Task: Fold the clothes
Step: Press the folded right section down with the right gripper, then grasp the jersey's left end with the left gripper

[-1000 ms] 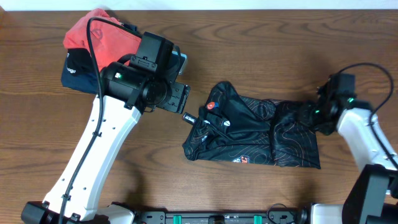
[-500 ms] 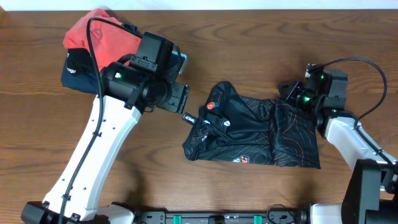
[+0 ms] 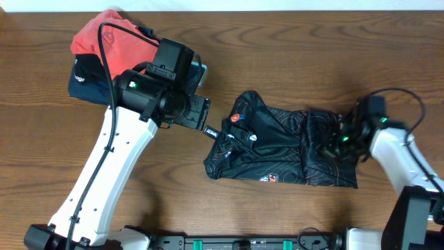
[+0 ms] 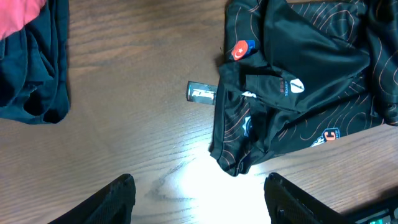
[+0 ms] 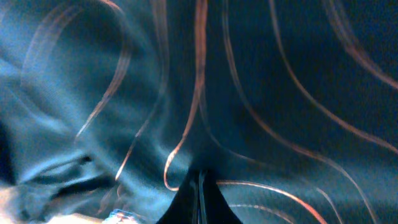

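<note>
The crumpled black jersey (image 3: 277, 149) lies on the wooden table (image 3: 312, 55). The left gripper (image 4: 199, 185) hovers partly open and empty beside the jersey's left edge. The right gripper (image 5: 199, 198) moves over its right part, fingers closed.

Overhead the light is even and the picture sharp; the left arm (image 3: 104, 173) casts a faint shadow on the desk (image 3: 291, 55). The left wrist view has white glare on the wood, its fingers (image 4: 109, 202) blurred. The right wrist view of the jersey (image 5: 261, 93) is dim, bluish and soft.
</note>
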Robot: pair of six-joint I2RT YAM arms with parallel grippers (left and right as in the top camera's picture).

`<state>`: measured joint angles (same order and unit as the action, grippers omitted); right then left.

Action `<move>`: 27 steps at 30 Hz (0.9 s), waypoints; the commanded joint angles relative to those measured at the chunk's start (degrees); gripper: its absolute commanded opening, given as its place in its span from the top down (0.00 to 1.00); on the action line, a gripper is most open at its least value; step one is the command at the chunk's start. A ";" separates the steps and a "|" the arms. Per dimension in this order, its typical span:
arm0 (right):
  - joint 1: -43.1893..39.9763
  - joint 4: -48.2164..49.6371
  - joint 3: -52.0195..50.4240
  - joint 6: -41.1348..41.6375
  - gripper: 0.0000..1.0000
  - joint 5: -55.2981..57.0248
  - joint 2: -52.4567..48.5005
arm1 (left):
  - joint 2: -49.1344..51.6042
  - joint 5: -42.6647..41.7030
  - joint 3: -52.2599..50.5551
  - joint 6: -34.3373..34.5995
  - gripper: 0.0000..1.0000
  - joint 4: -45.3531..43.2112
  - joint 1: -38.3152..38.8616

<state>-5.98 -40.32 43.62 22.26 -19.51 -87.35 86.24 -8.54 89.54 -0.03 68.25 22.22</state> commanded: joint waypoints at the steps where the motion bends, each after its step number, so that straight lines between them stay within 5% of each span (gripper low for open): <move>1: 2.73 6.93 -7.67 5.81 0.99 2.80 0.33 | -0.28 0.59 -0.44 1.64 0.32 0.28 -0.28; 8: 5.51 13.75 -10.08 3.65 0.99 -18.21 1.29 | 0.17 -0.02 -0.46 5.27 0.32 -0.17 -0.28; 16: 3.19 4.17 -3.43 1.84 0.98 -6.14 10.10 | 4.85 -2.12 -4.55 6.38 0.31 -4.26 -0.28; 27: -2.01 -5.44 2.01 -1.79 0.82 -1.66 16.37 | 19.41 -10.97 -12.02 4.96 0.31 -17.59 -0.42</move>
<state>-6.31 -45.25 44.53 22.26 -22.52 -71.68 103.11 -17.02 77.78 5.91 51.57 22.20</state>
